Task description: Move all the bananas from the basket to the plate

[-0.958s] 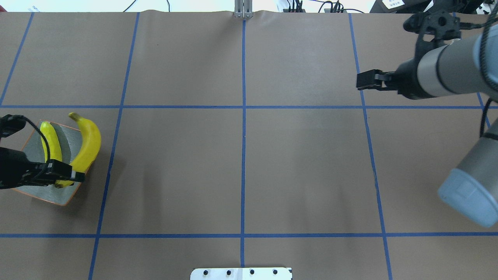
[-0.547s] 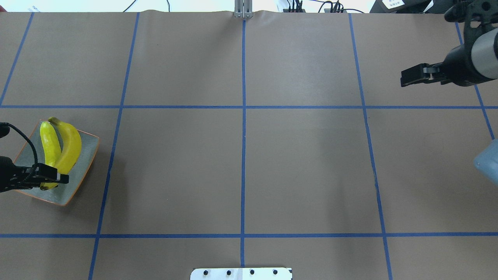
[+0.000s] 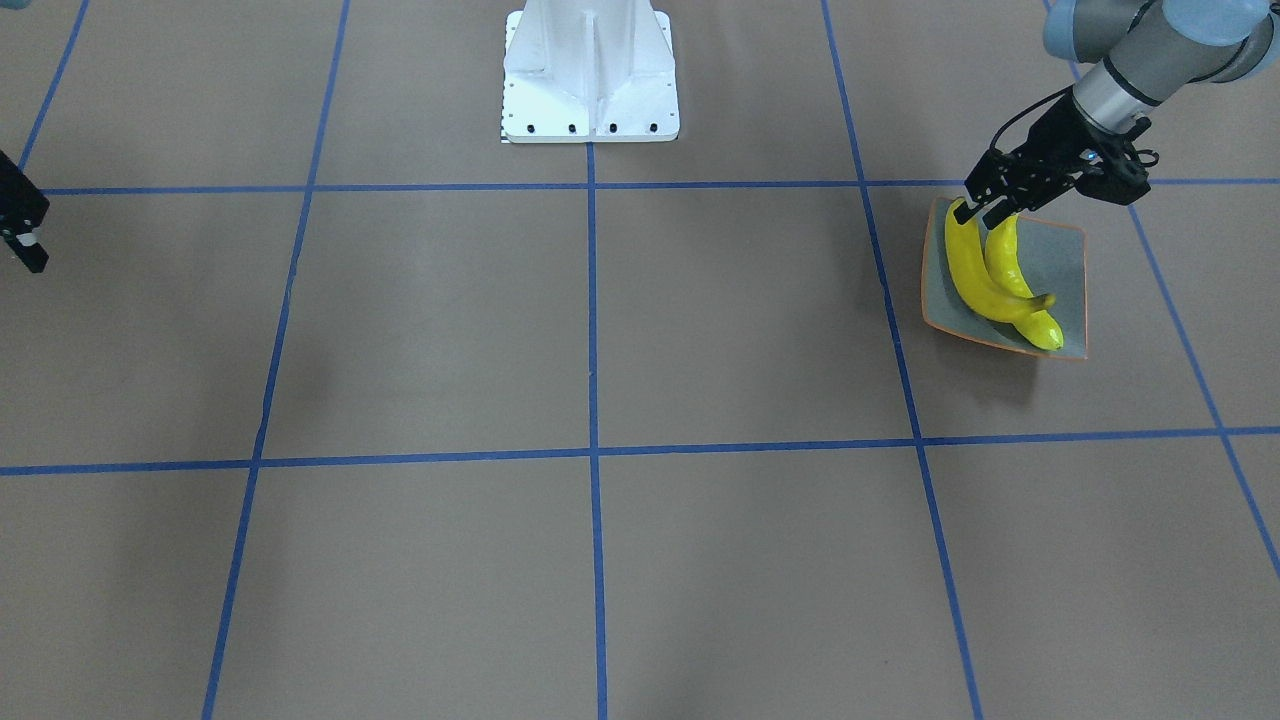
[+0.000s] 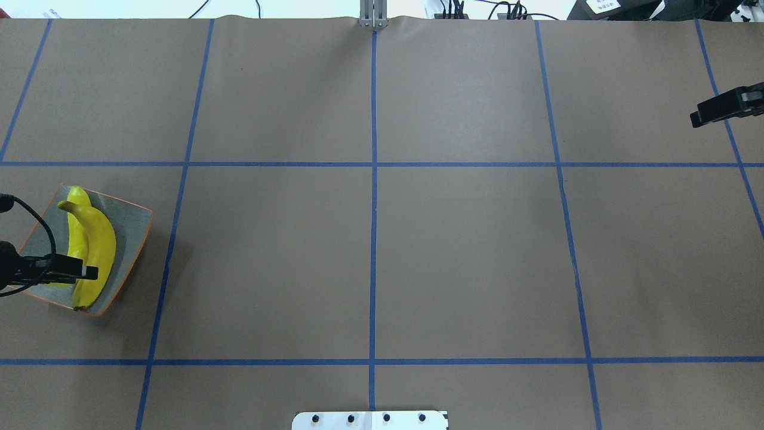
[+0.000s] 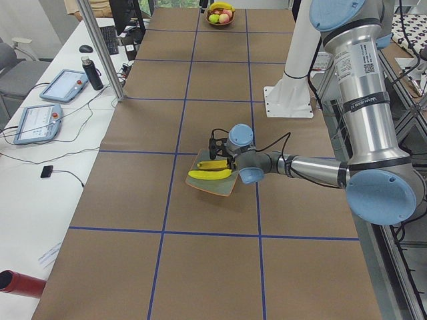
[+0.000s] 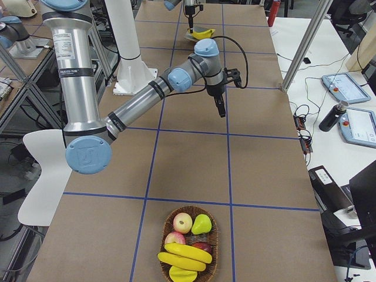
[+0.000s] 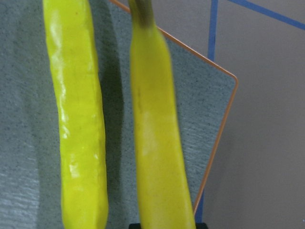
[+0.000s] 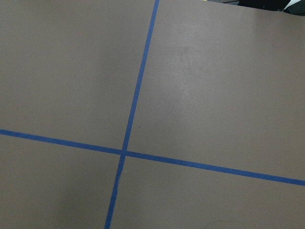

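Observation:
The grey-blue plate (image 4: 128,230) (image 3: 1065,270) sits at the table's left end with two bananas side by side on it. The outer banana (image 4: 98,245) (image 7: 157,143) is tilted, its stem end over the inner banana (image 4: 73,236) (image 7: 78,119). My left gripper (image 4: 89,273) (image 3: 985,208) is still around the outer banana's near end, fingers just opening to let it go. The basket (image 6: 215,232), out of both grippers' reach at the far right end, holds two more bananas among apples and a pear. My right gripper (image 4: 698,116) (image 6: 221,111) hangs above bare table, open.
The white robot base plate (image 3: 590,70) stands at the middle of the robot's side. Blue tape lines cross the brown table cover. A side desk with tablets (image 6: 343,88) and a dark bottle (image 6: 327,116) runs along the far edge.
The left gripper lowered the outer banana onto the plate, where it is just being let go, still tilted. The right arm has drawn back toward the table's right end.

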Controlling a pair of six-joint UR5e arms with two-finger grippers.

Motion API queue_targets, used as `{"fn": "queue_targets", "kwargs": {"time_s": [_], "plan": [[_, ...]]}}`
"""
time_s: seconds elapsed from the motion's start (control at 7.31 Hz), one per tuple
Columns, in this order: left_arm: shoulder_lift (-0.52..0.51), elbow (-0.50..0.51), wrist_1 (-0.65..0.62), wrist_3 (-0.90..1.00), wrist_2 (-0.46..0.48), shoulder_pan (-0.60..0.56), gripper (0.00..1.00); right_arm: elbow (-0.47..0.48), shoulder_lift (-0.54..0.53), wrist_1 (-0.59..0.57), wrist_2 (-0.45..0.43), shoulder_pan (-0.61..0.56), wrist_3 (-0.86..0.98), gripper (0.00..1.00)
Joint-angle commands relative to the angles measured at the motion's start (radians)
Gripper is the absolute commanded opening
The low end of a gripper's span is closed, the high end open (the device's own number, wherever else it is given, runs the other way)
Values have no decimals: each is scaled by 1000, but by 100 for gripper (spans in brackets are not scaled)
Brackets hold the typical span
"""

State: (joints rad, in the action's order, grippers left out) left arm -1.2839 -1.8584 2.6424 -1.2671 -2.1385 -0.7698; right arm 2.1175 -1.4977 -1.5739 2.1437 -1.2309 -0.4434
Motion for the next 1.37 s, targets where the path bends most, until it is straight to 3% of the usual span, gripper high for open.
{"fn": "queue_targets", "kwargs": {"time_s": [0.0, 0.27, 0.68, 0.96, 1.23], "plan": [[-6, -16, 4, 46, -42, -57, 100, -62, -39, 0, 69, -118, 188, 100], [-21, -76, 1, 46, -216, -213, 100, -155, -90, 2, 122, -221, 415, 100], [-52, -87, 1, 44, -210, -212, 100, -317, -165, 23, 120, -330, 662, 100], [-69, -87, 1, 44, -209, -212, 100, -635, -139, 220, 229, -479, 782, 100], [-71, -91, 1, 46, -207, -212, 100, -869, -95, 271, 232, -577, 865, 99]]}}
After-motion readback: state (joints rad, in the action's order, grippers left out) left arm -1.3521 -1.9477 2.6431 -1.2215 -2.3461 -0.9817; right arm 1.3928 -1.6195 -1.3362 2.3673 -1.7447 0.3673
